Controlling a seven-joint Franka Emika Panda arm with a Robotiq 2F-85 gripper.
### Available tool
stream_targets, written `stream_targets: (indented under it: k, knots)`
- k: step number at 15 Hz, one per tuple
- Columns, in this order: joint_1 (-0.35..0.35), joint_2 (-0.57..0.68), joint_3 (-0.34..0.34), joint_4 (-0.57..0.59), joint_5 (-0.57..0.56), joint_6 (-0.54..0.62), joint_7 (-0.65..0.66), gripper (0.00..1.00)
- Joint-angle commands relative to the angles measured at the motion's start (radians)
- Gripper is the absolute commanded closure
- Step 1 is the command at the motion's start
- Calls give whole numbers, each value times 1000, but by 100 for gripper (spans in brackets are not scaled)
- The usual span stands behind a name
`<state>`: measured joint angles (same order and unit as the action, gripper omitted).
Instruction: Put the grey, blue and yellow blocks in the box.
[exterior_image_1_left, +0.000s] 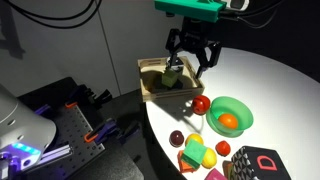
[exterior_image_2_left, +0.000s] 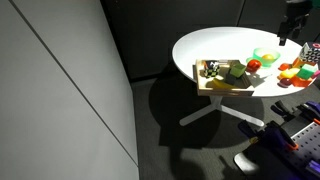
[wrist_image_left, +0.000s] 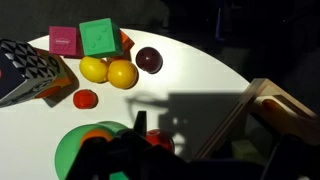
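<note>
The box (exterior_image_1_left: 150, 92) is a shallow tray of light wood at the table's edge, also seen in an exterior view (exterior_image_2_left: 222, 86) and at the right of the wrist view (wrist_image_left: 262, 100). Small blocks lie inside it: a yellow-green block (exterior_image_1_left: 172, 75), and a pale greenish-blue one (exterior_image_2_left: 236, 72) beside a darker grey one. My gripper (exterior_image_1_left: 191, 62) hangs open above the table, to the side of the box, with nothing between its fingers. In the wrist view the gripper (wrist_image_left: 200, 160) is a dark shape at the bottom, with a dim block (wrist_image_left: 243, 151) inside the tray's wall.
A green bowl (exterior_image_1_left: 231, 113) holding an orange fruit stands beside the box, with a red tomato (exterior_image_1_left: 201, 104) next to it. Further along are a dark plum (wrist_image_left: 149, 60), a lemon (wrist_image_left: 93, 68), an orange (wrist_image_left: 122, 73), a green block (wrist_image_left: 98, 37), a pink block (wrist_image_left: 64, 40) and a black box (exterior_image_1_left: 255, 163).
</note>
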<state>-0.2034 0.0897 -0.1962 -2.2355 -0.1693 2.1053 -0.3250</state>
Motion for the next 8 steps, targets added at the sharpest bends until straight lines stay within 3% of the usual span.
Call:
stream_targets:
  k: [1, 8]
  knots:
    - [-21, -79, -15, -39, 9, 4, -25, 0]
    - [-24, -139, -37, -67, 57, 42, -11, 0]
